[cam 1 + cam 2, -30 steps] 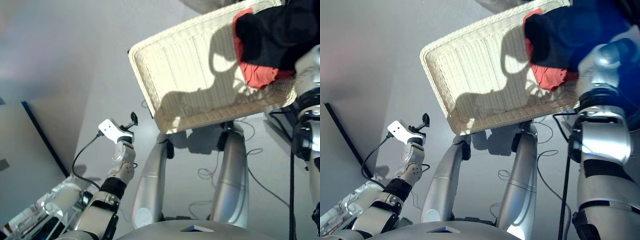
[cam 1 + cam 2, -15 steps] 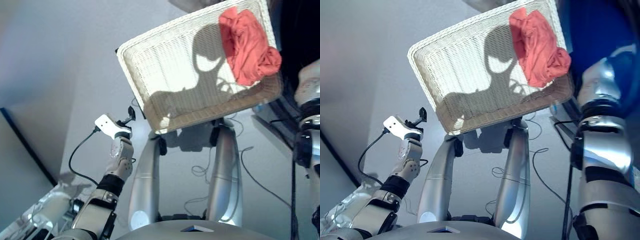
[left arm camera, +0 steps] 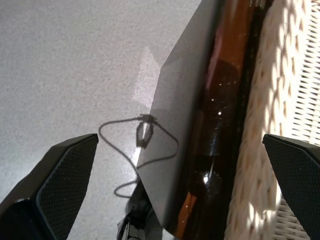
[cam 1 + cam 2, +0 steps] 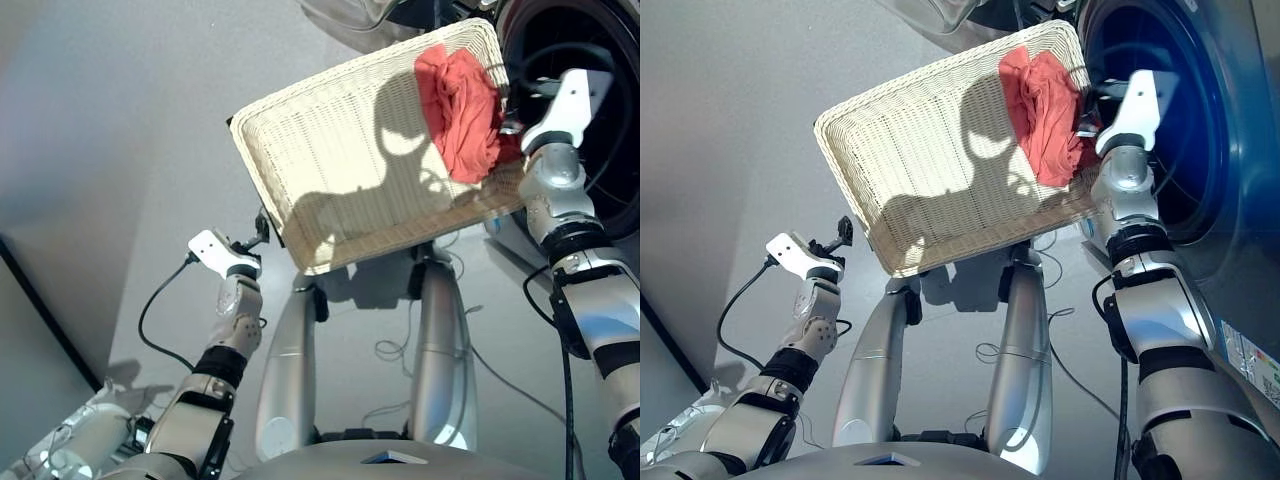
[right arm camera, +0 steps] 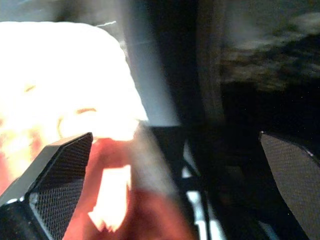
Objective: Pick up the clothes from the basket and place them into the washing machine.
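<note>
The basket [image 4: 350, 170] is taken as the landmark. It is seen tilted in the head views, cream-white and woven, with one garment left in it: the coral-red garment [image 4: 462, 110] is bunched at the end of the basket nearest the washing machine [image 4: 1200, 150], lying against the rim there. The rest of the basket floor is crossed only by shadow.

The washing machine is found just beyond that same end of the basket, its round opening [image 4: 590, 110] dark inside.

The right end effector [image 5: 165, 165] is held at the basket's machine-side end, just beside the coral-red garment and in front of the opening. In the right wrist view its two fingers [image 5: 55, 175] are seen spread wide apart, with nothing clamped between them; red cloth and the dark opening fill the space ahead.

The left end effector [image 4: 262, 232] is held at the opposite, bare end of the basket, close to the rim. Its fingers [image 3: 60, 175] are likewise spread wide with nothing between them, the basket's rim [image 3: 265, 100] being seen just ahead above grey floor [image 3: 75, 65].
</note>
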